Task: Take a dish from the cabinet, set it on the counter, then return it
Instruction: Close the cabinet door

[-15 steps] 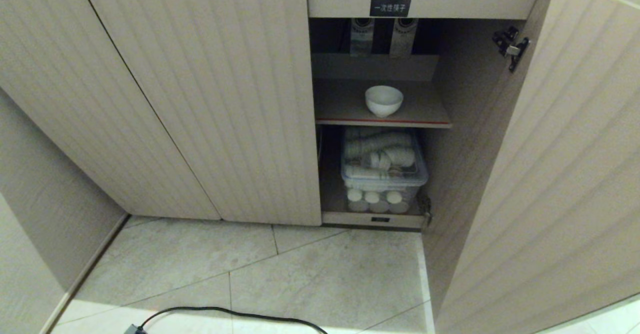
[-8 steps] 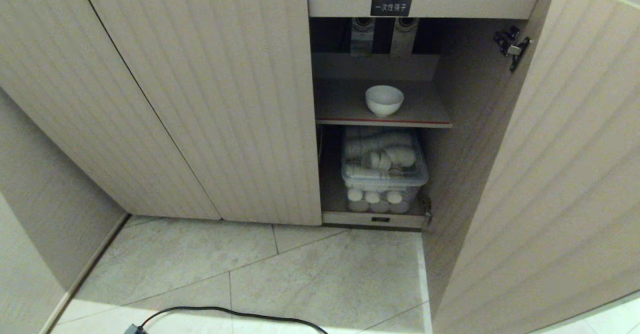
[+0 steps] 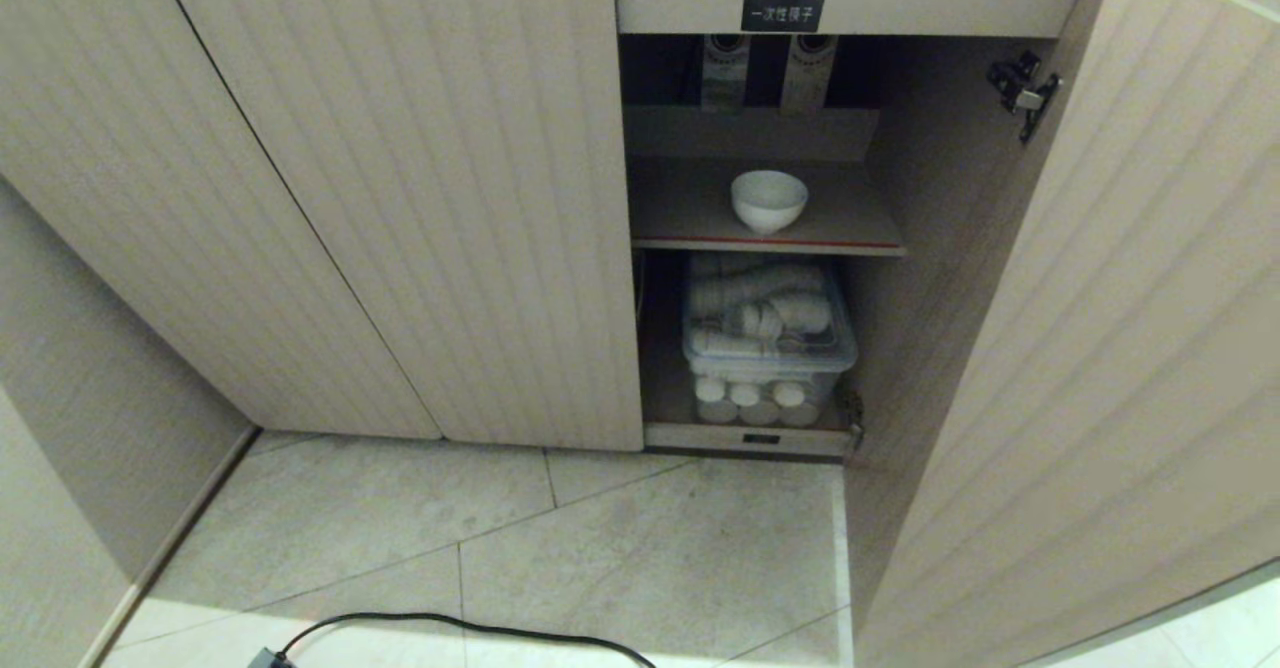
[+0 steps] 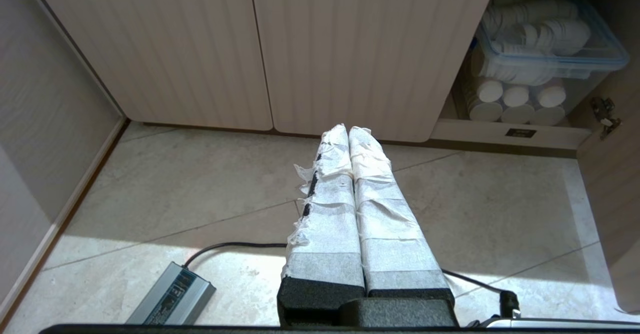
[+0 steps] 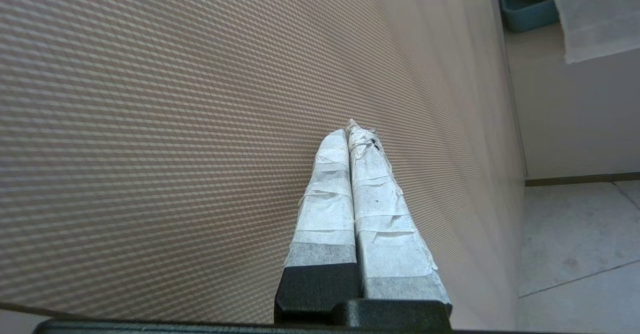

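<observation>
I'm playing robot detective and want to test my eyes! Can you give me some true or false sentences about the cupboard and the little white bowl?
1. The small round white ceramic bowl stands upright on the red-edged shelf inside the beige ribbed cabinet. True.
2. The right gripper is holding the bowl. False: its taped fingers are shut on nothing, beside the open ribbed door.
3. A clear plastic box with a blue rim, holding stacked white cups, sits below the shelf. True.
4. The left gripper is wide open. False: it is shut, over the tiled floor.
5. Every cabinet door is closed. False: the right-hand door is open.
</observation>
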